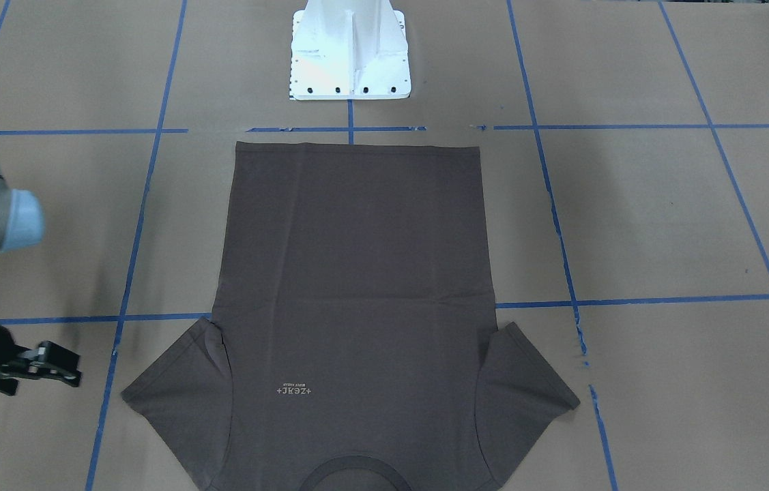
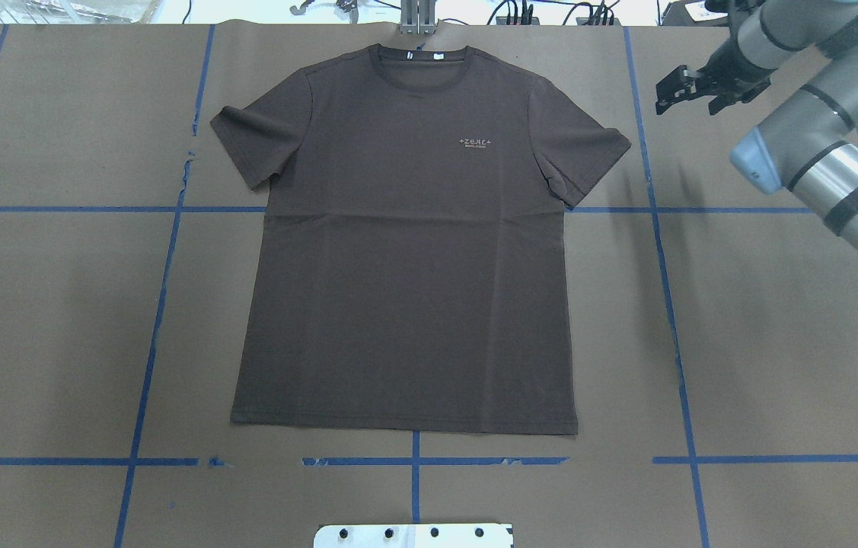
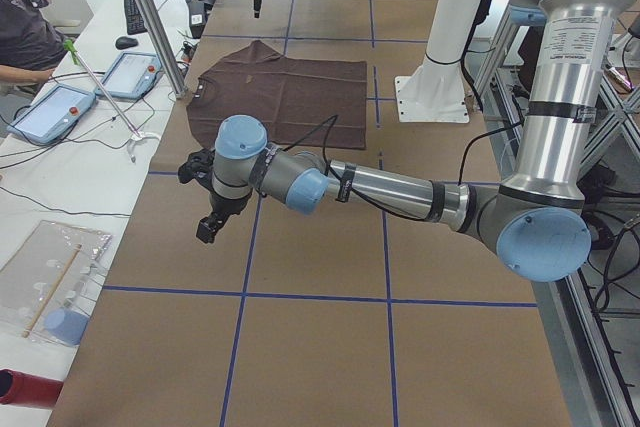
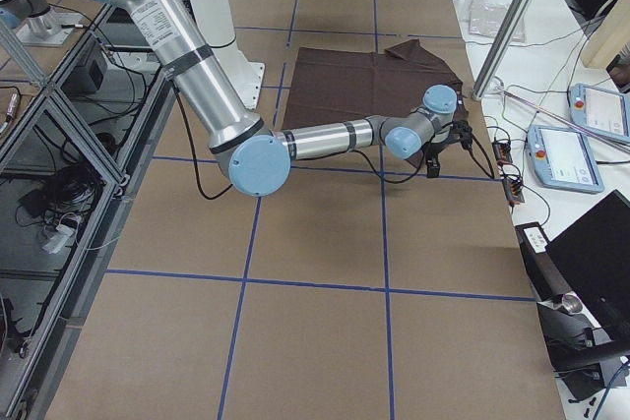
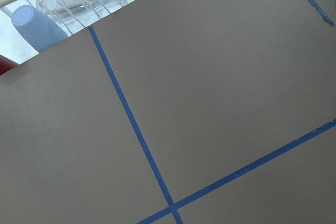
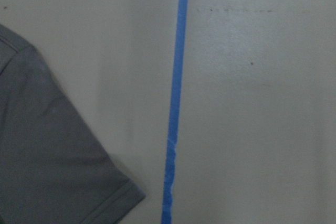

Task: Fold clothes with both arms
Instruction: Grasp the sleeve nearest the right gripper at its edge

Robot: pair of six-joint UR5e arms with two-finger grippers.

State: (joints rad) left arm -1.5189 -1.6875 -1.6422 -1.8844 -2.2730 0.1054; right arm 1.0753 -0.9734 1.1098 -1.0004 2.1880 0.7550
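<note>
shirt (image 2: 406, 266): flat on table (image 2: 55, 320), edges straight
right tool (image 2: 668, 90): jaws parted, near shirt's edge, not touching
left tool (image 3: 208, 230): well apart from shirt; jaws parted, empty

Opposed overhead and front views, T-shirt (image 2: 406, 251) common to both.

Pale lettering (image 2: 475, 142) sits on the chest of the T-shirt (image 2: 406, 289), toward the far end and right of its middle. It reads roughly "+ZEKL+", the letters being small and stylised. A finer line beneath it is too small to read. The left arm (image 3: 572, 47) and right arm (image 4: 162, 22) each carry vertical print, illegible at this size.
</note>
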